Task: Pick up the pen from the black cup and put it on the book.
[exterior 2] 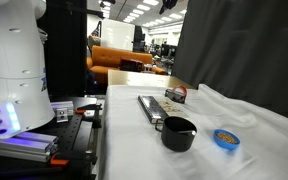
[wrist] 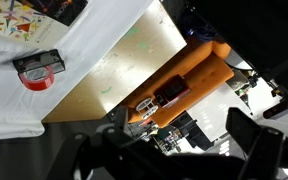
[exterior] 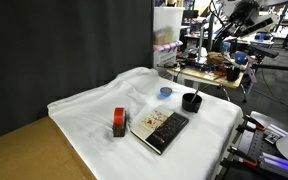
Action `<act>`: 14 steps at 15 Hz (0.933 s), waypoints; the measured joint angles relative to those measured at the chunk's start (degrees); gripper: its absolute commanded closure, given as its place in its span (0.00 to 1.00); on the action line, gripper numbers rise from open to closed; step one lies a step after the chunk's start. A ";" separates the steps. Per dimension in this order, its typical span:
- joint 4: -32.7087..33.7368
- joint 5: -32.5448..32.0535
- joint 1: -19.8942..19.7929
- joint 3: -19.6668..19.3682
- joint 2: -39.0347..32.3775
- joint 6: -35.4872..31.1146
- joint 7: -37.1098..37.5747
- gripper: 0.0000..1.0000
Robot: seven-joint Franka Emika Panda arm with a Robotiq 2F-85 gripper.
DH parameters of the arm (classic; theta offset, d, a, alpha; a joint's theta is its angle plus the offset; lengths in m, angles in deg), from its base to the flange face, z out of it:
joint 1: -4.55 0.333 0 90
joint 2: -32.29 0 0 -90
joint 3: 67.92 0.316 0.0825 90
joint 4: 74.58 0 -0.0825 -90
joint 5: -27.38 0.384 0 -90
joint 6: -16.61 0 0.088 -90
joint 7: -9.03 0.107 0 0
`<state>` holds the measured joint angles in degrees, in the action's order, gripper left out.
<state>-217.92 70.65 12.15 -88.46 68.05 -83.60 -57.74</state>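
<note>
Four things sit on a white cloth (exterior: pixel 89 105) that covers most of the table (exterior: pixel 19 152), whose bare wood shows at one corner. The book (exterior: pixel 160 130), dark with pale patches, lies flat close to the table edge nearest the robot's white base (exterior 2: pixel 14 60). The black cup (exterior 2: pixel 178 133) stands upright just off one short end of the book, near that same edge and apart from the book. In an exterior view a short dark stub (exterior 2: pixel 162 123) juts from the cup's rim toward the book. It is the cup's handle. No pen shows on the book's cover.

A small blue bowl (exterior 2: pixel 225 138) lies near the cup, farther in from the edge. A red-and-black tape dispenser (exterior: pixel 119 122) stands beside the book's other end, on the side away from the robot.

The gripper (wrist: pixel 169 160) appears in the wrist view, high above the table. Its two dark fingers (wrist: pixel 254 150) are spread wide with nothing between them. That view also takes in the tape dispenser, a corner of the book, and the cloth's edge against the bare wood.
</note>
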 measured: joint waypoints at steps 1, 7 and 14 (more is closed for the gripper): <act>0.00 0.00 0.00 0.00 0.00 0.01 0.00 0.00; -0.02 -0.47 -2.44 2.36 -0.12 2.05 -1.00 0.00; 0.86 -7.02 -4.86 2.37 -0.26 9.48 -9.46 0.00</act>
<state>-217.06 63.63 7.29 -86.09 67.79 -74.13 -67.20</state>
